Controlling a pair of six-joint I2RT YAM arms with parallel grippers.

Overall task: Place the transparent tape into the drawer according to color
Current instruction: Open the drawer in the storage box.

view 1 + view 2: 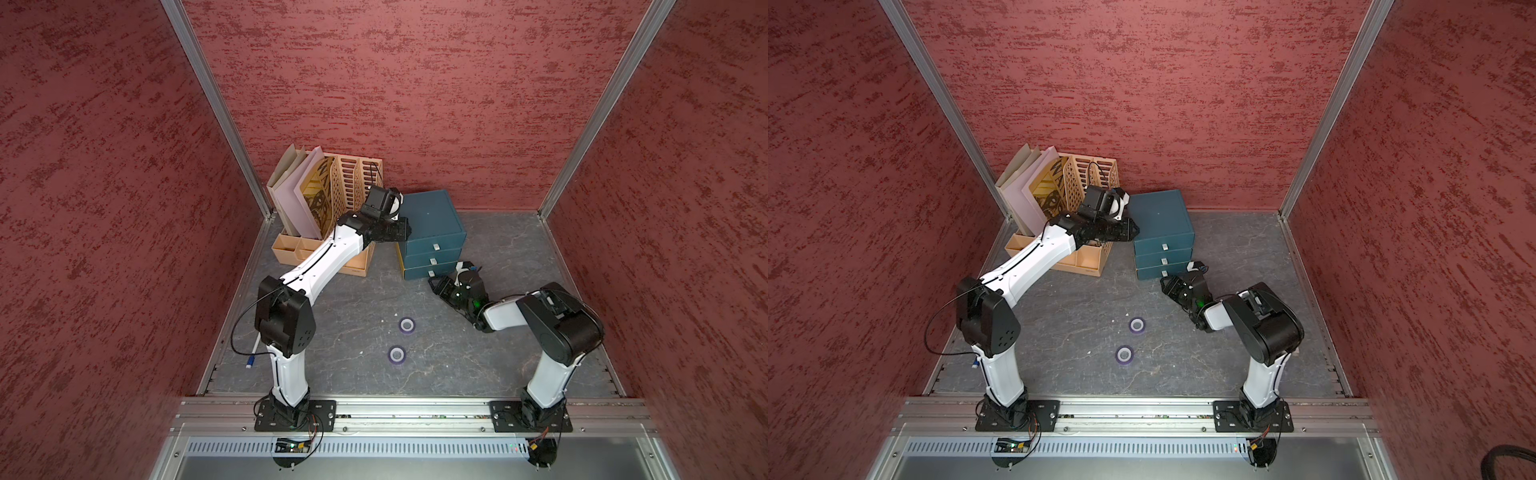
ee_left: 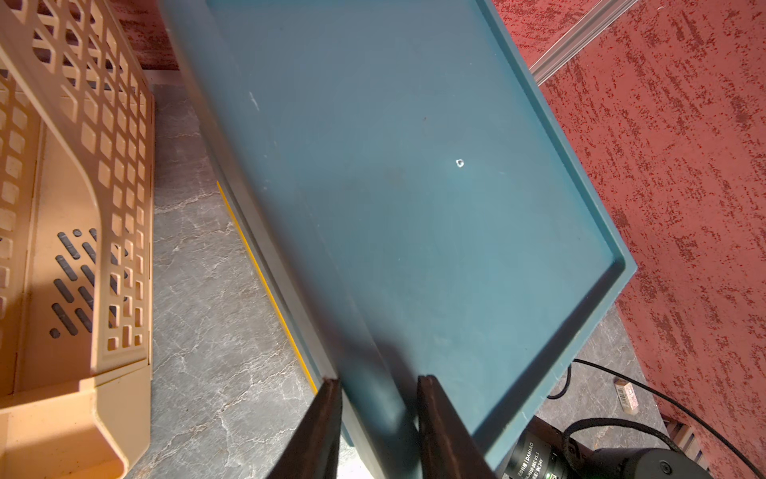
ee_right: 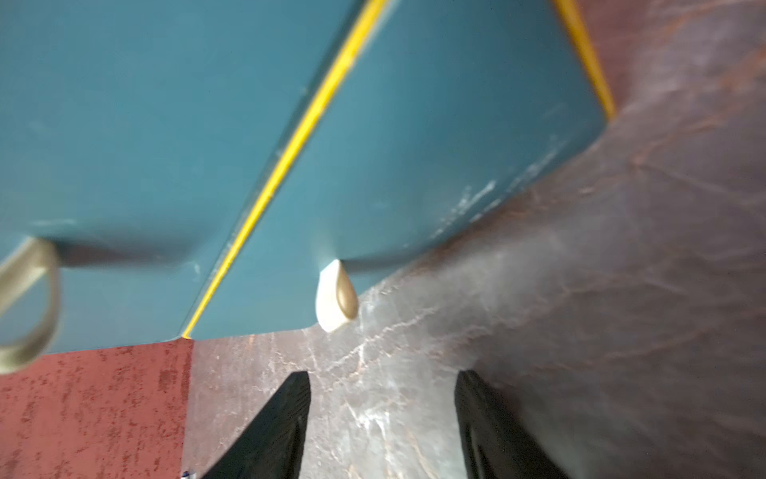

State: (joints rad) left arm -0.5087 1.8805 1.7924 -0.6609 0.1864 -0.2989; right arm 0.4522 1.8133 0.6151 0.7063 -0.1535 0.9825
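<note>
Straddling the left rim of the teal drawer chest [image 1: 432, 216], the left gripper [image 2: 379, 385] is seen closed on that rim: 1 finger [image 2: 323, 419] is set against the outer side wall and the other is laid on the recessed top. The chest is placed toward the far middle of the grey marbled table [image 1: 353, 299]. Its 3 drawers are shut, and their silver pulls are turned toward the near side. Just to its left a tan slotted file organizer [image 1: 357, 174] is stood, with folders [image 1: 291, 187] leaned in its left slots.

The right gripper [image 3: 383, 377] is held low at the near front of the chest and aimed at the lowest drawer pull [image 3: 335, 296]. Its jaws are spread apart, nothing is held between them, and the pull is not touched. A yellow strip [image 3: 290, 153] is shown between the lowest and middle drawer fronts.

2 rolls of the transparent tape are seen in both top views, laid flat on the table, well apart from the chest and from both grippers. The far purple tape roll [image 1: 407, 325] and the near purple tape roll [image 1: 397, 354] are placed near each other, with their pale cores turned upward.
</note>
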